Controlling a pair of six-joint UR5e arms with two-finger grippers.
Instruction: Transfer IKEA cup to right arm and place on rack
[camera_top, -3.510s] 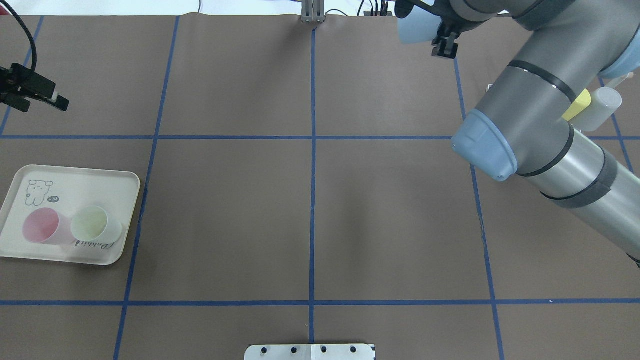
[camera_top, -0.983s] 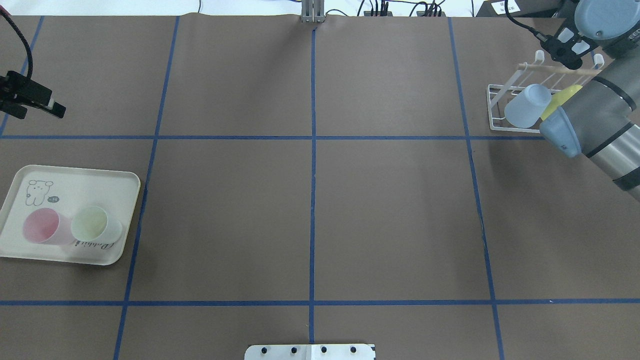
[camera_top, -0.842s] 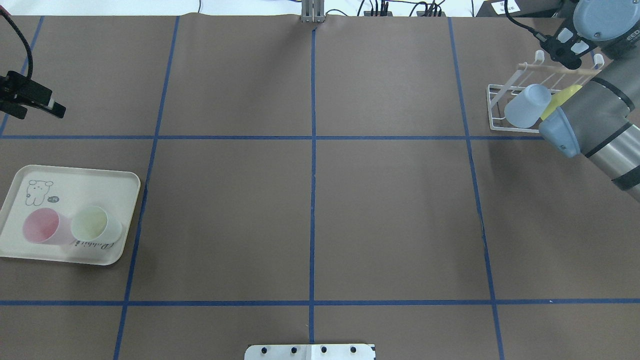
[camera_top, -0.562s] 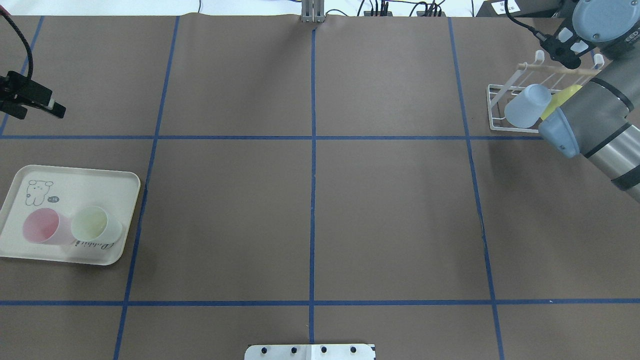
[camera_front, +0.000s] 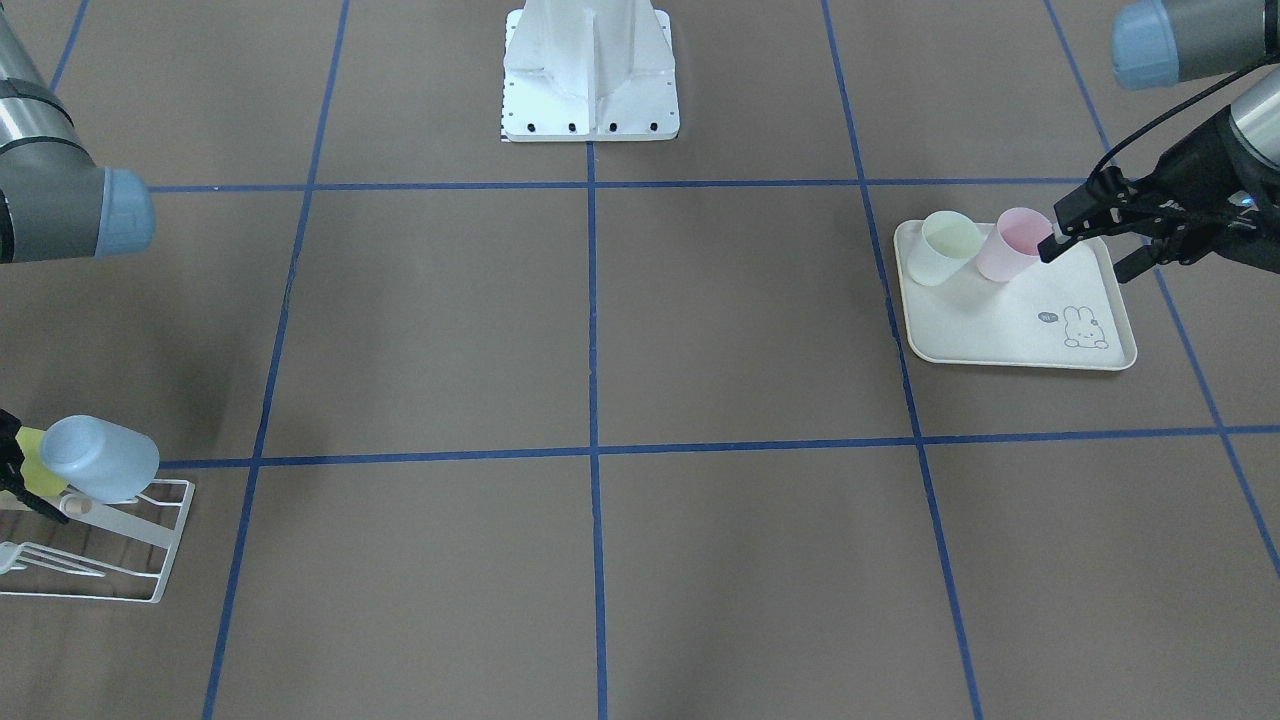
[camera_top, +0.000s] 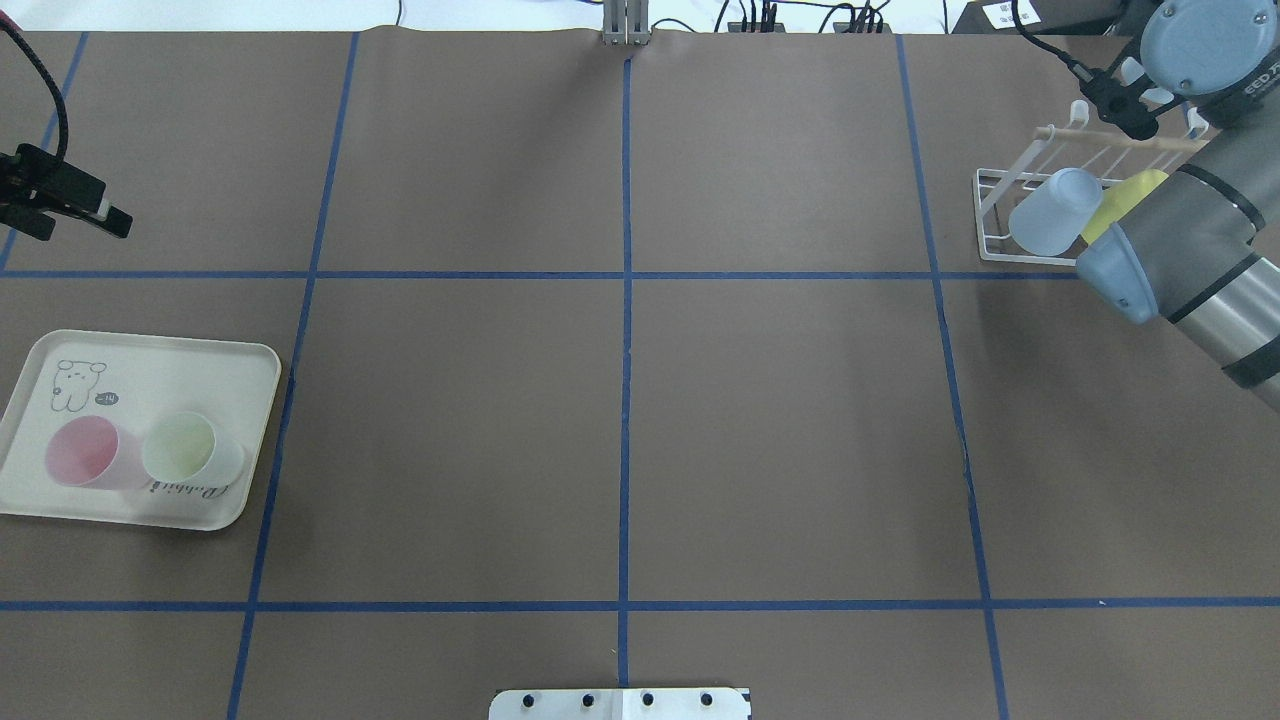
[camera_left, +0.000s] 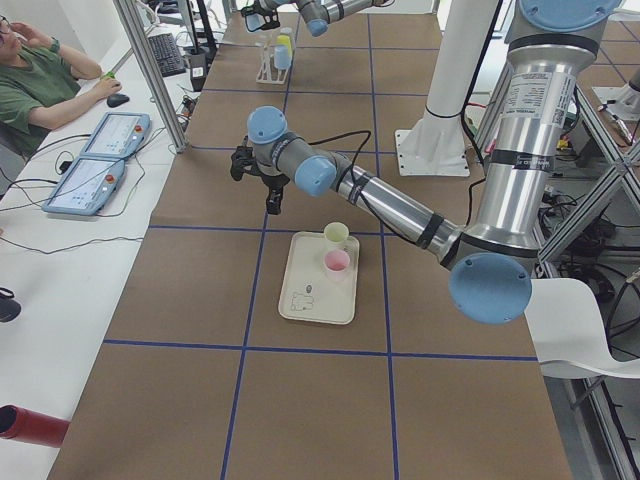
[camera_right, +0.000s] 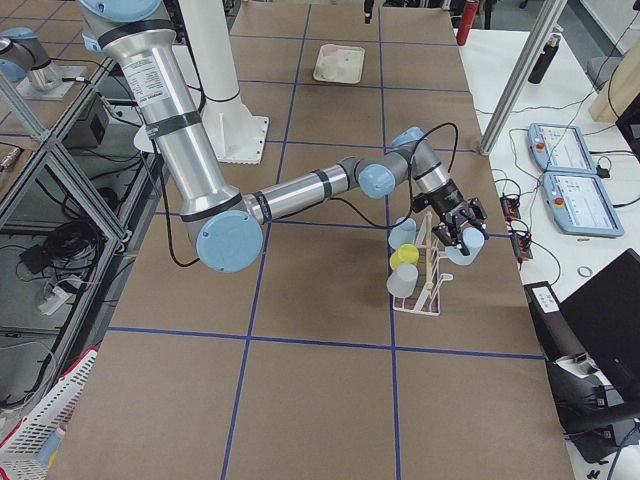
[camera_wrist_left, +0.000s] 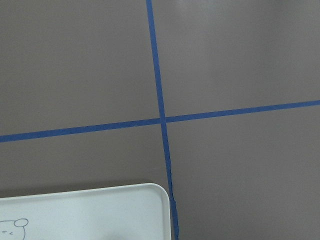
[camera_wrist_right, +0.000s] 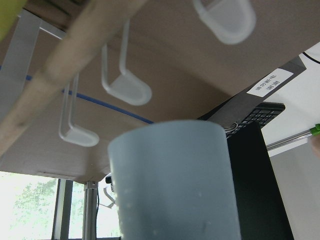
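Compared with a few seconds ago, the silver-grey right arm is no longer over the far middle of the table. In the overhead view it now stands at about 2 o'clock, at the small white wire rack. In the last second almost nothing changes: the right gripper only creeps a little toward 11 o'clock near the light wooden dowel. Its fingers are clamped on the pale blue plastic cup. In the wrist view the cup hangs just beside the round-tipped white prongs but sits on none of them. So the handover is done and the placing seems to be at its last step: the cup probably must go over a free prong before the fingers let go. A second pale blue cup and a yellow cup already occupy the rack. The left gripper has not moved. It waits at about 9 o'clock, fingers apart and empty, near the cream rabbit tray that carries a pink cup and a green cup.
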